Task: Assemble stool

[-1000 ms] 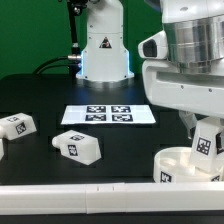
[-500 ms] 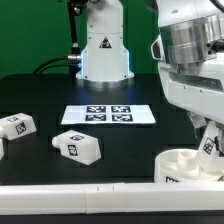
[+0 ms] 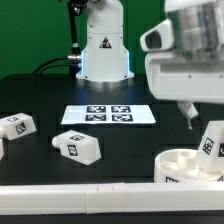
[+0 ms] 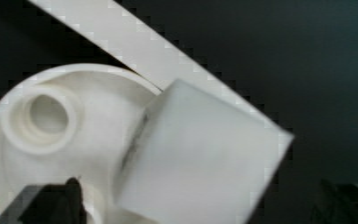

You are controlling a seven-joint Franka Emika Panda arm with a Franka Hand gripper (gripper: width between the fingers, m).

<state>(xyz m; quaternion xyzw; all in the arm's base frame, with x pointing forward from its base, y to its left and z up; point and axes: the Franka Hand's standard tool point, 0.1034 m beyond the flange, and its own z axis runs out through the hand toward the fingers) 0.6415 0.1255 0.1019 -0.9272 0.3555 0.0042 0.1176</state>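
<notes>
My jaws are hanging wide open, gripping nothing | one leg is standing in the seat | a loose leg and another loose leg are waiting on the desk

On the bench, marker board flat near the middle, in front of the robot base. A first leg lying at the exterior view's left edge. A second leg lying to its right, nearer the front, just before the board's left corner. Seat at the front on the exterior view's right, well apart from both. A third leg standing on the seat, beside an open socket. Hand above, one finger to either side of that leg, not touching.
</notes>
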